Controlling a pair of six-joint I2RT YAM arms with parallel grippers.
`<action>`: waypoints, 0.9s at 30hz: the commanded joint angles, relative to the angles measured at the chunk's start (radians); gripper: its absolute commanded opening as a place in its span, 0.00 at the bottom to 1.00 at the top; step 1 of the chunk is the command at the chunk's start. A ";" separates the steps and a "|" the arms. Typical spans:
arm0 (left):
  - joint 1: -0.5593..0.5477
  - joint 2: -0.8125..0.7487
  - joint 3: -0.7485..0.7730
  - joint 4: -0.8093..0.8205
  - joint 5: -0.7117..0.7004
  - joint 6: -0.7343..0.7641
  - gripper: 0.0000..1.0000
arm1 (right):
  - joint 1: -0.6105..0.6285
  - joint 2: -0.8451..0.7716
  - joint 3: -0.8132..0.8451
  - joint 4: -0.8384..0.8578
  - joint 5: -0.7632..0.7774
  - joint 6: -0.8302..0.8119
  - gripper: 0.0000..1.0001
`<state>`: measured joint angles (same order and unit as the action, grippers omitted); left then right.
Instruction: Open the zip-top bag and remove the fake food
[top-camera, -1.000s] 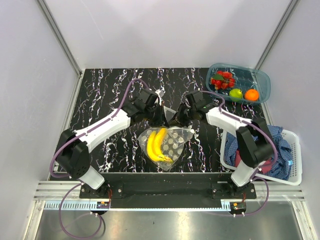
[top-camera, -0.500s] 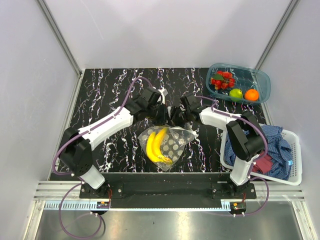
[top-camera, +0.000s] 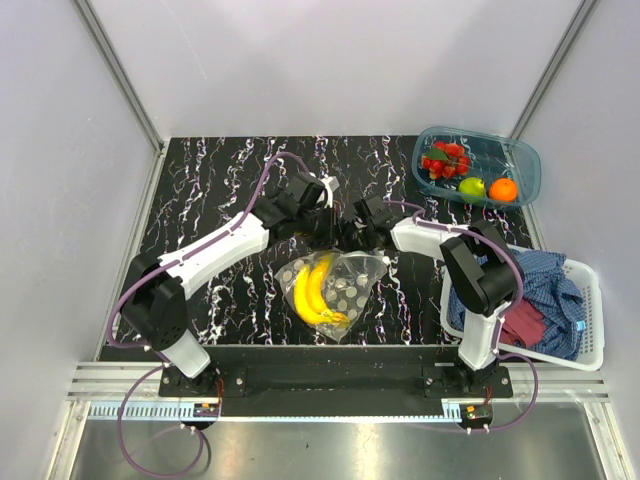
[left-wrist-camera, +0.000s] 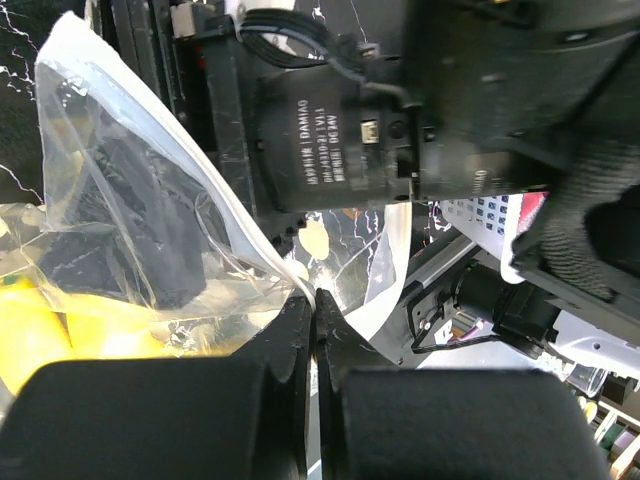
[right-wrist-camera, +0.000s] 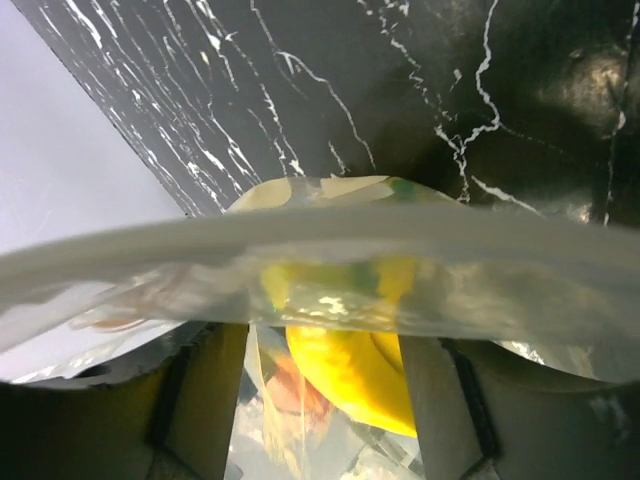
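The zip-top bag (top-camera: 348, 285) lies on the bench (top-camera: 220, 170), between the arms, banana (top-camera: 312, 290) inside. My left tool (left-wrist-camera: 315, 305) is pinched tight on its rim; my right tool (right-wrist-camera: 322, 345) gapes, with the rim draped across.

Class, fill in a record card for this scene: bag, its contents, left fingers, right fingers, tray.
bag: zip-top bag, lying on the table between both arms
contents: yellow bananas inside
left fingers: shut on the bag's edge
right fingers: apart at the bag's mouth
teal tray: holds red berry cluster, green fruit, orange
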<state>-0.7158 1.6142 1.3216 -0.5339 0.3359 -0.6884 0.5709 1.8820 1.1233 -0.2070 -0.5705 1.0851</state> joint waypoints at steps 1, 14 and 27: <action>-0.008 -0.022 0.005 0.045 0.023 0.010 0.00 | 0.014 0.026 0.006 0.050 -0.023 0.027 0.63; -0.008 -0.089 -0.065 0.043 -0.015 0.004 0.00 | 0.014 0.036 0.004 0.055 0.020 -0.027 0.19; 0.019 -0.200 -0.087 -0.054 -0.267 -0.030 0.00 | 0.061 -0.302 0.007 -0.118 0.119 -0.257 0.00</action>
<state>-0.7063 1.4586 1.2404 -0.5884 0.1623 -0.7048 0.5880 1.6878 1.1213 -0.2855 -0.5076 0.9504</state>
